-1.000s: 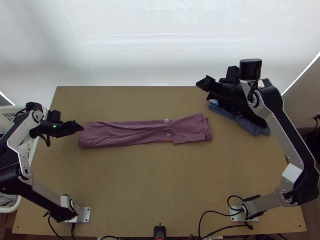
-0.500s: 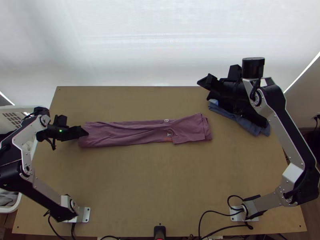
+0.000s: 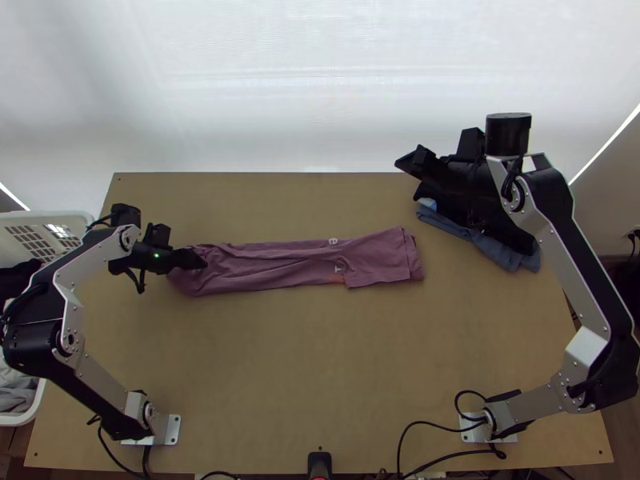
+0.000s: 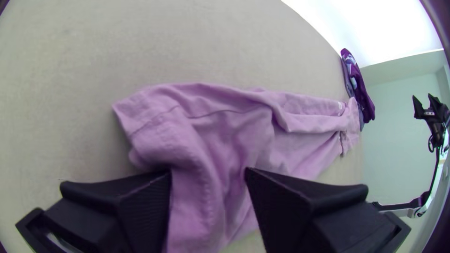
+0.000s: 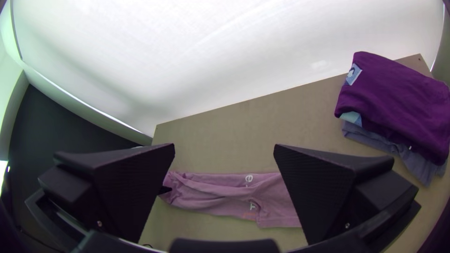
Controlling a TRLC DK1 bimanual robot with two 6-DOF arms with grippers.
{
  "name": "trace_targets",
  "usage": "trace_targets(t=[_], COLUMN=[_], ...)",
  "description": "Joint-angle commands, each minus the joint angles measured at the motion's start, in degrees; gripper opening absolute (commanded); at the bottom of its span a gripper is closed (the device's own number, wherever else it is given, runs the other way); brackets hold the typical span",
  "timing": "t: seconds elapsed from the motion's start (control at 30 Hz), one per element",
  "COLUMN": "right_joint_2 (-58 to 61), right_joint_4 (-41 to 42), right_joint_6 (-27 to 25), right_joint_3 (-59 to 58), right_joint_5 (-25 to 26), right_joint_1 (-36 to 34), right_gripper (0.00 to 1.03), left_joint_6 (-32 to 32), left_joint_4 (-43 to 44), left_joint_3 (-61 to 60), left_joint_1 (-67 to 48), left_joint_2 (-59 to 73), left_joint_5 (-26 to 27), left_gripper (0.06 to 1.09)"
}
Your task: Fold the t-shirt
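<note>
**Limp strip, loose layers: take the whole end**

T-shirt (image 3: 296, 264) in a long narrow strip across the tabletop (image 3: 320, 360), rumpled at the end by your left gripper (image 4: 208, 172). Jaws spread there, a soft ridge of cloth between them, no pinch. Right gripper (image 5: 225, 147) above the far right side, jaws wide apart, nothing between.

Handling, my judgement: light, soft, no stiffness; layers likely to slide over each other. Take that rumpled end low, through every layer, or the top one may peel away alone. You'd do well to carry it over slowly; loose folds could spread.

White basket (image 3: 70, 218) beside the tabletop's left edge: grey cloth (image 3: 18, 396) inside, loosely heaped. At far right, no container: a purple garment (image 5: 398, 98), folded, on blue-grey cloth (image 5: 375, 140).
</note>
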Motion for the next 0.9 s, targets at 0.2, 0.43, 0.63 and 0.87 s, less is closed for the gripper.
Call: trace_targets(t=[0.2, 0.43, 0.63, 0.87], right_joint_2=[-1.3, -1.2, -1.3, -1.3], right_joint_4=[-0.2, -0.2, -0.2, -0.2], right_joint_6=[1.2, 0.9, 0.9, 0.8], right_joint_3=[0.4, 0.4, -0.1, -1.1], right_joint_5=[-0.5, -0.6, -0.6, -0.6], right_joint_1=[-0.8, -0.8, -0.7, -0.8], right_gripper=[0.99, 0.99, 0.99, 0.99], left_joint_6=[3.5, 10.7, 10.3, -2.3], left_joint_4=[-3.0, -10.0, -19.7, -21.1], left_joint_3=[1.6, 7.8, 13.3, 14.0], left_joint_1=[10.9, 21.8, 22.1, 5.1], left_joint_2=[-1.6, -1.4, -4.5, -15.4], left_joint_5=[0.2, 0.2, 0.7, 1.8], left_gripper=[0.10, 0.10, 0.10, 0.10])
